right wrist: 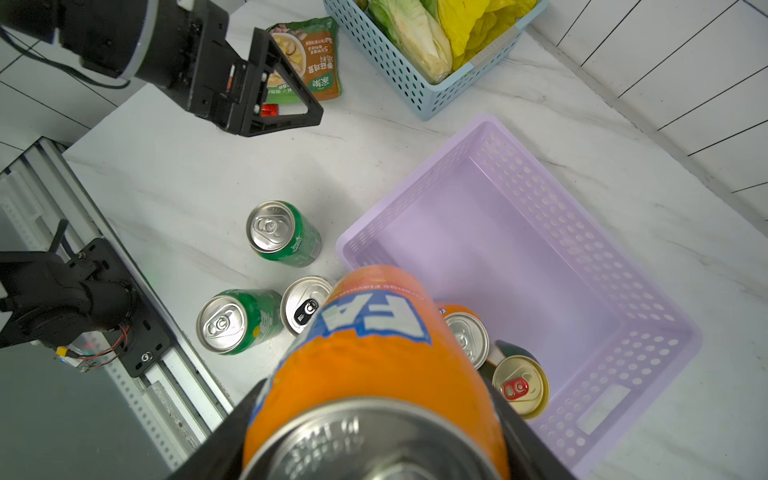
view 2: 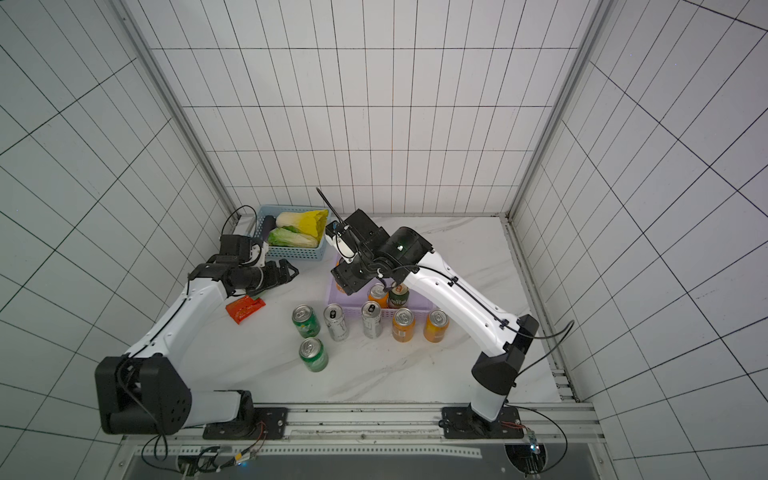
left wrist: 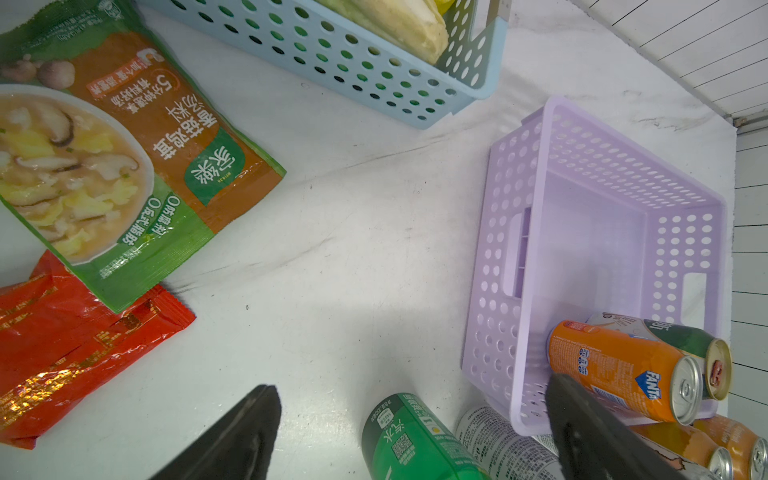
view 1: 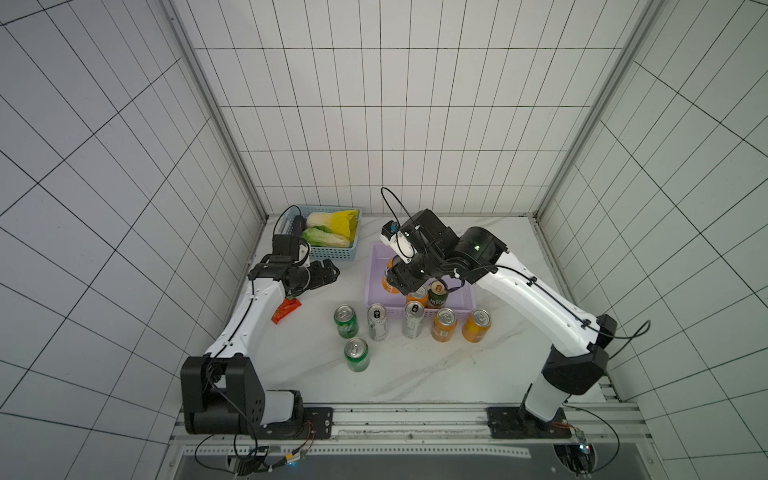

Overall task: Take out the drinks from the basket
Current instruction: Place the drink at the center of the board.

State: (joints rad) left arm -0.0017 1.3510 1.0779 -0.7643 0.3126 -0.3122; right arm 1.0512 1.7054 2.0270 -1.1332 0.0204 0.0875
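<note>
The lilac basket (view 1: 468, 300) (view 2: 332, 298) (right wrist: 582, 232) stands mid-table. My right gripper (view 1: 395, 279) (right wrist: 374, 419) is shut on an orange can (view 1: 388, 281) (right wrist: 374, 357), held over the basket's left end. Inside the basket stand another orange can (view 1: 417, 296) (right wrist: 465, 336) and a dark green, gold-topped can (view 1: 437, 293) (right wrist: 519, 386). In front of the basket stand two green cans (view 1: 345, 321) (view 1: 356, 354), two slim silver cans (view 1: 377, 322) (view 1: 413, 319) and two orange cans (view 1: 444, 324) (view 1: 476, 325). My left gripper (view 1: 332, 274) (left wrist: 411, 382) hangs open and empty left of the basket.
A light blue basket (view 1: 328, 252) (left wrist: 374, 83) of cabbage stands at the back left. A red packet (view 1: 286, 310) (left wrist: 75, 345) and a green soup packet (left wrist: 124, 166) lie under my left arm. Walls close in at the back and both sides.
</note>
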